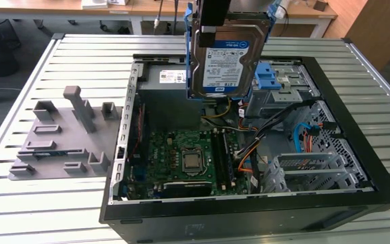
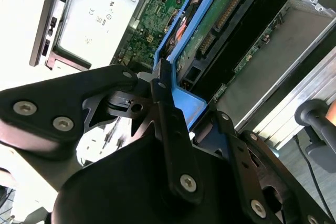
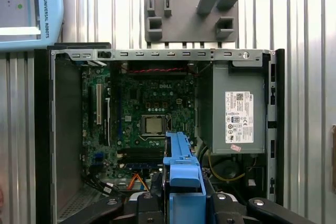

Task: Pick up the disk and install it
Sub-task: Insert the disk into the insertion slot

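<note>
disk (image 1: 223, 61): glossy metal, plastic frame | table (image 1: 46, 213): ribbed matt metal

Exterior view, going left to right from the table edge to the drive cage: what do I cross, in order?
Grey fixture block → power supply box → the disk, lifted above the open case → blue latch bracket.

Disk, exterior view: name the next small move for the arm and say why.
Probably shift the disk a little toward the exterior view's right, until it hangs over the drive cage. The gripper is shut on the disk's blue frame, holding it upright above the open computer case, beside the cage rather than over it, so lowering now would likely miss.
</note>
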Action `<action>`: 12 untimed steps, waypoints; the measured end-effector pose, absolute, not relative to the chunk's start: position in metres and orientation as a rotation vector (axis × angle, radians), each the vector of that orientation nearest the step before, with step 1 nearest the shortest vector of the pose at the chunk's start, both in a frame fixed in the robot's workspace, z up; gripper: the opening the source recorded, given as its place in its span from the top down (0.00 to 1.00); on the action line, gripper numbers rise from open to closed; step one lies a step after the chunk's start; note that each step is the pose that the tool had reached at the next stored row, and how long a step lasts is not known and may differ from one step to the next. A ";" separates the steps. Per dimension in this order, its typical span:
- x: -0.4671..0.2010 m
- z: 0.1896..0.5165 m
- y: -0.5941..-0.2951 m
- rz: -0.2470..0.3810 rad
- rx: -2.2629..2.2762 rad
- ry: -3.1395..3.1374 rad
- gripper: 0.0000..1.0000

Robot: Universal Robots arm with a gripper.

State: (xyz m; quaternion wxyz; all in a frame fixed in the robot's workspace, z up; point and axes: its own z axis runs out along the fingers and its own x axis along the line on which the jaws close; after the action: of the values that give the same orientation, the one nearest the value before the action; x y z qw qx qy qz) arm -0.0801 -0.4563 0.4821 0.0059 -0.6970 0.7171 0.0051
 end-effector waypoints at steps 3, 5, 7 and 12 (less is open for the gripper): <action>-0.080 0.482 -0.461 0.016 -2.181 2.244 0.64; -0.080 0.482 -0.467 0.016 -2.181 2.244 0.64; -0.080 0.482 -0.474 0.016 -2.181 2.244 0.64; -0.080 0.481 -0.490 0.016 -2.181 2.244 0.64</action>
State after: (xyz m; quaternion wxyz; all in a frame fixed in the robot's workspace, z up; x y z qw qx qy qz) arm -0.0801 -0.4902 0.4812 0.0059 -0.6970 0.7171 0.0051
